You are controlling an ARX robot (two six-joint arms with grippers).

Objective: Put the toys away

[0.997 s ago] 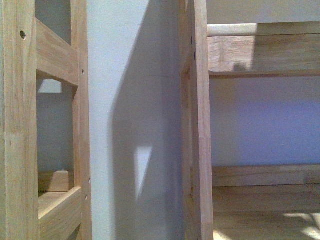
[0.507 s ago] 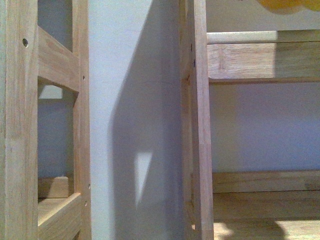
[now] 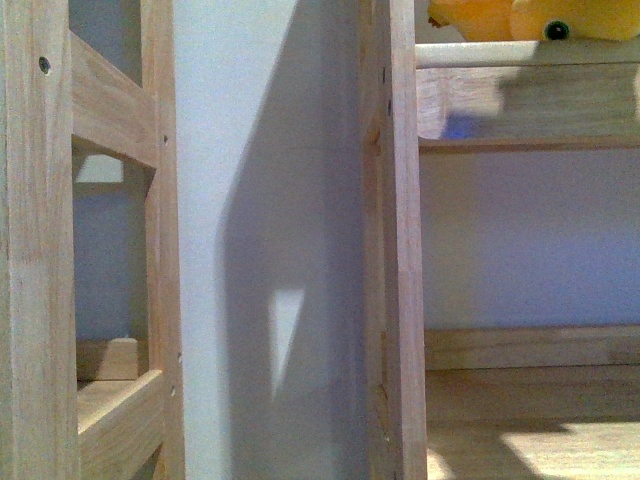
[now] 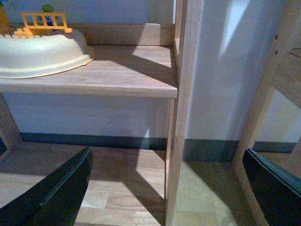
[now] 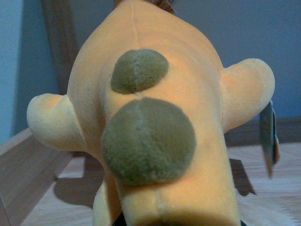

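Orange plush toy (image 5: 155, 132) is riding in the right gripper's closed fingers above the upper shelf (image 3: 520, 100); next, lowering and releasing. Left gripper (image 4: 164, 188) is hanging wide, empty.

left gripper (image 4: 164, 188): dark fingers (image 4: 51, 193) spread wide, nothing between. right gripper: fingers hidden, state unreadable. front view: no arms.
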